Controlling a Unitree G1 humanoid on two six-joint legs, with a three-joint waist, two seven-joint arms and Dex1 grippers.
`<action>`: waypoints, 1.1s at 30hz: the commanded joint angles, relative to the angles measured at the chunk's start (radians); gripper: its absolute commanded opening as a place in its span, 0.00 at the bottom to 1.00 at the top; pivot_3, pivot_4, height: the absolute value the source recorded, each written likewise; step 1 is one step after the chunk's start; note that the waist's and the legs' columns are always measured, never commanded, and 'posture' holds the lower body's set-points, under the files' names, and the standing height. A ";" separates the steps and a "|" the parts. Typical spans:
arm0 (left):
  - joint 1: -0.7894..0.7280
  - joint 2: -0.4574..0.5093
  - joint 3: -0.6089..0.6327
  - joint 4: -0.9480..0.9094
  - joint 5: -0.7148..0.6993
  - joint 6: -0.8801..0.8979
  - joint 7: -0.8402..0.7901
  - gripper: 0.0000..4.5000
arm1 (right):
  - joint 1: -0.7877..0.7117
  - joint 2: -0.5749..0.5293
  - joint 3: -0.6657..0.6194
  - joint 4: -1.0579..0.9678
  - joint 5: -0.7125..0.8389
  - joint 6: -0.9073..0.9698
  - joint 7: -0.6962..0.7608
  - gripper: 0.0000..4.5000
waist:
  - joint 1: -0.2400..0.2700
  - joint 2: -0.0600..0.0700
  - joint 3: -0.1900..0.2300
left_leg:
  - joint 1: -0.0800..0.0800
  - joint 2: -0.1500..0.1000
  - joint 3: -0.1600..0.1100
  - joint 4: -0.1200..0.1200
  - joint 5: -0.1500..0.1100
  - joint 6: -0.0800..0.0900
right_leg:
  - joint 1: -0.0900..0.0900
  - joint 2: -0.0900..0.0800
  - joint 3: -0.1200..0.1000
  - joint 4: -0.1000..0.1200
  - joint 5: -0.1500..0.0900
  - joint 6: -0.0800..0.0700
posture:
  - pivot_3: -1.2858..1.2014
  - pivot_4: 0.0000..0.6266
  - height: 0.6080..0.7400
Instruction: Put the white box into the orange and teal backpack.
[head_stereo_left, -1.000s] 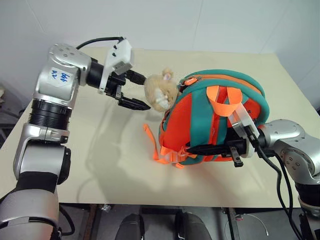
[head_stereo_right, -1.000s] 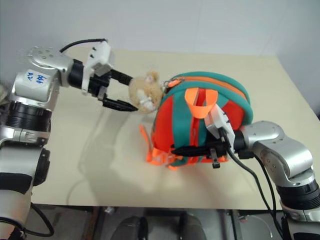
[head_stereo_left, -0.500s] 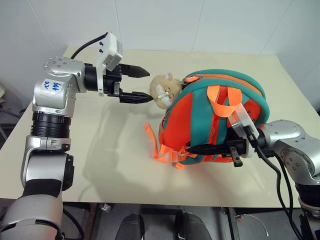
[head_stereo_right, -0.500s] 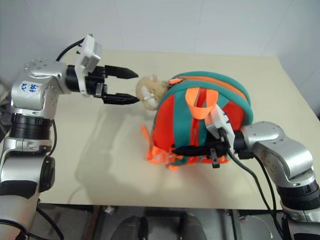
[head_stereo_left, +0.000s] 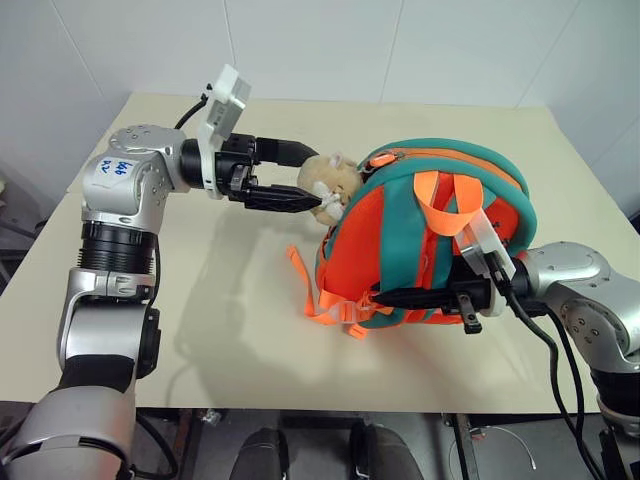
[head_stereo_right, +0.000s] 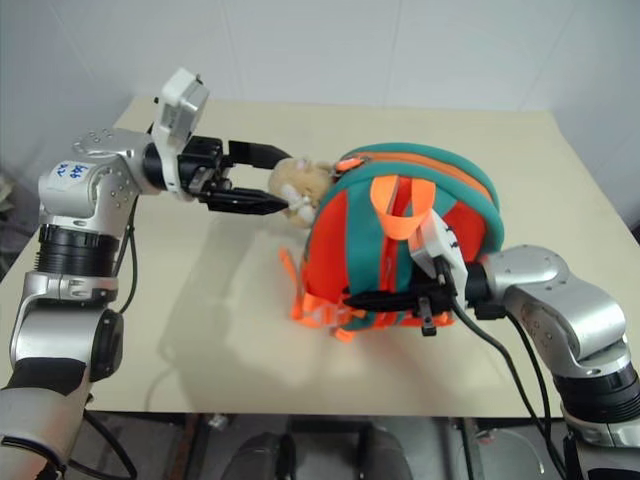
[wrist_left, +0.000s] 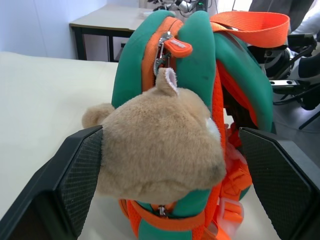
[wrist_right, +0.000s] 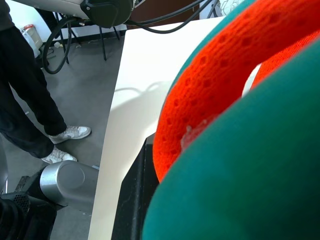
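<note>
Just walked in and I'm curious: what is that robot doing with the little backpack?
The robot is working on an orange and teal backpack standing on a table. Its right gripper is shut on the backpack's lower edge, steadying it. Its left gripper is open, with a finger on each side of the tan plush toy hanging by the zipper. The zipper looks closed.

Silver arm segments, black joints, black cables, blue scribbled label
</note>
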 joint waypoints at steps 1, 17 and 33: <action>-0.037 -0.034 -0.027 0.043 0.044 -0.057 0.039 1.00 | -0.010 -0.006 -0.025 -0.026 0.012 -0.010 -0.005 0.15 | 0.005 0.000 0.000 | 0.000 0.000 0.000 0.000 0.000 0.000 | 0.000 0.000 0.000 0.000 0.000 0.000 | 0.52 0.24 1.00; -0.065 -0.089 -0.072 -0.006 0.081 -0.046 0.063 0.27 | -0.024 0.007 -0.013 -0.017 0.004 -0.014 -0.024 0.15 | 0.005 0.000 0.000 | 0.000 0.000 0.000 0.000 0.000 0.000 | 0.000 0.000 0.000 0.000 0.000 0.000 | 0.52 0.24 1.00; -0.101 0.096 0.003 -0.243 0.012 0.264 0.161 0.21 | -0.006 0.002 -0.011 0.000 -0.017 -0.034 -0.015 0.15 | -0.001 0.000 0.000 | 0.000 0.000 -0.002 -0.001 0.000 0.000 | 0.000 0.000 0.000 0.000 0.000 0.000 | 0.52 0.24 1.00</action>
